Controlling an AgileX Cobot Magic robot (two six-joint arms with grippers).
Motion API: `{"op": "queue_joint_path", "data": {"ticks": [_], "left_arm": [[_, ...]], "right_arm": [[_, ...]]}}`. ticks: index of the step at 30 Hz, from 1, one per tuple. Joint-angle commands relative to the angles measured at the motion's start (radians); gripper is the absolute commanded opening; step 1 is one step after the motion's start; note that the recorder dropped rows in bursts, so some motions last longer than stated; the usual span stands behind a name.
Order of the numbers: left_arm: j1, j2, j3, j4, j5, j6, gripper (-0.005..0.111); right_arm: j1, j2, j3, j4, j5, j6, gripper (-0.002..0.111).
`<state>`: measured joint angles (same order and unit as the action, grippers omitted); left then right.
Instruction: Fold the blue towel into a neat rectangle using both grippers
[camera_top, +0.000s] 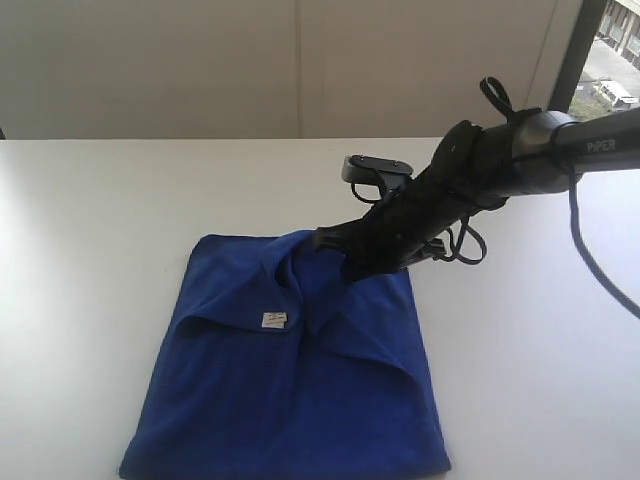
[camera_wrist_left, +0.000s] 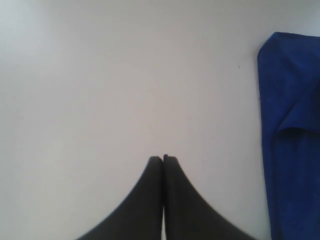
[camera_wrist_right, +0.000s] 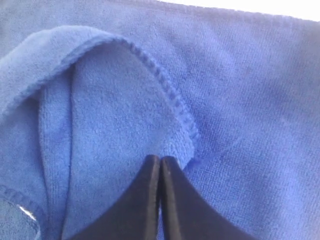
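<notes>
Deep royal-blue microfibre towel (camera_top: 290, 400) lies rumpled, folding barely begun; right gripper (camera_wrist_right: 161, 158) closed at its hem, left gripper (camera_wrist_left: 163, 158) closed, empty.

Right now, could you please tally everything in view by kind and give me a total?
blue towel: 1
white tag on the towel: 1
grippers: 2, the left gripper and the right gripper
white table: 1
Total: 5
</notes>
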<state>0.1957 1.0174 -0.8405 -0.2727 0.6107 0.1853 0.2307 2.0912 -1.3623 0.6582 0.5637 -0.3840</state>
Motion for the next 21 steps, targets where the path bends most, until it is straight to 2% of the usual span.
{"op": "queue_joint_path", "data": {"ticks": [1,13,16,21], "left_arm": [[0.001,-0.009,0.002,-0.008,0.011,0.003,0.000],[0.001,-0.009,0.002,-0.008,0.011,0.003,0.000],[0.001,-0.009,0.002,-0.008,0.011,0.003,0.000],[0.001,-0.009,0.002,-0.008,0.011,0.003,0.000]], "right_arm": [[0.000,-0.023,-0.016,0.004,0.004,-0.014,0.000],[-0.002,-0.072,-0.059,-0.064,0.019,0.049,0.000],[-0.002,-0.074,-0.059,-0.168,0.004,0.063,0.000],[-0.004,-0.074,-0.071,-0.440,-0.013,0.234,0.000]]}}
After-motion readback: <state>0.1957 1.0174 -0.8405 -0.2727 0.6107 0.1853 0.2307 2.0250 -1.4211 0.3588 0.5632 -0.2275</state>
